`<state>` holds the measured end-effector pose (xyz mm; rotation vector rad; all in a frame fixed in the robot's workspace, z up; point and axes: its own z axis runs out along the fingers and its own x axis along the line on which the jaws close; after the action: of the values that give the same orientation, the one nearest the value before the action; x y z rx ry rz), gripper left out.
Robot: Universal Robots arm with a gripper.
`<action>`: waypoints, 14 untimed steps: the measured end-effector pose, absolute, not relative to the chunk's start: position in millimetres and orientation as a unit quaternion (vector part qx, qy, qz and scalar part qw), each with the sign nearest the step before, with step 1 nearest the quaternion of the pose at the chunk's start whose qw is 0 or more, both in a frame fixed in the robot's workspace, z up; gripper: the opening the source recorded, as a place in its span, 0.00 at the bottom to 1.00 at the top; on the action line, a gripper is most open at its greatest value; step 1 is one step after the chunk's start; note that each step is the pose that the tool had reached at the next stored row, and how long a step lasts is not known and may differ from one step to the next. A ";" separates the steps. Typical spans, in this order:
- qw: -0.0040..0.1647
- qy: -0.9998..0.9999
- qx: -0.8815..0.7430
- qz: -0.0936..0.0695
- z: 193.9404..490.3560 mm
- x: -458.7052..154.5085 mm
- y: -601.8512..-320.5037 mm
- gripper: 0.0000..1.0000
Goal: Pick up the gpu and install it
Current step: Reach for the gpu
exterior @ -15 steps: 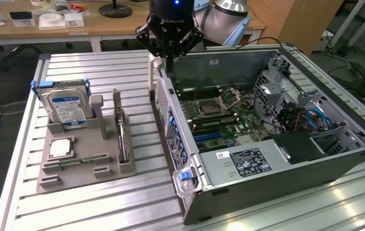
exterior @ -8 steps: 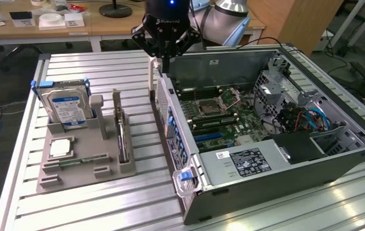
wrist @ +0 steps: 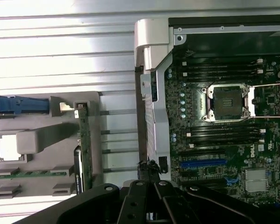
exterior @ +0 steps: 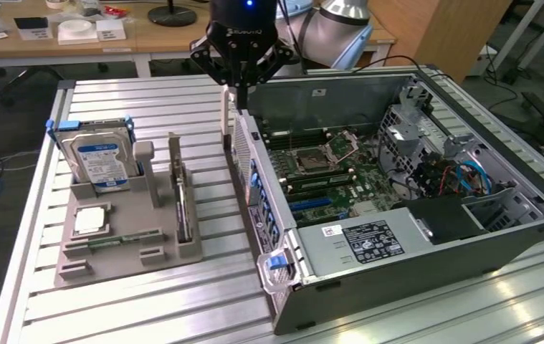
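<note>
Dark gpu stands in grey holder, well apart from claw.

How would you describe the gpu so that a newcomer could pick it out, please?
On the exterior view's left of the open computer case sits a grey holder tray. The gpu stands on edge in the tray's slot nearest the case: a thin dark card, unlike the boxy blue-labelled hard drive and the small square silver chip.

Dark gpu, grey tray
</note>
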<state>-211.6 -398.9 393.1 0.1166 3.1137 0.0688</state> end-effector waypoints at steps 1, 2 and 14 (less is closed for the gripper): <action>0.012 0.999 0.037 0.022 393.1 -212.8 -398.9 0.11; 0.012 0.999 0.037 0.022 393.1 -213.9 -398.9 0.11; 0.012 0.999 0.037 0.022 393.1 -232.4 -398.9 0.11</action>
<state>-232.4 -398.9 393.1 0.1167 3.1137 0.0688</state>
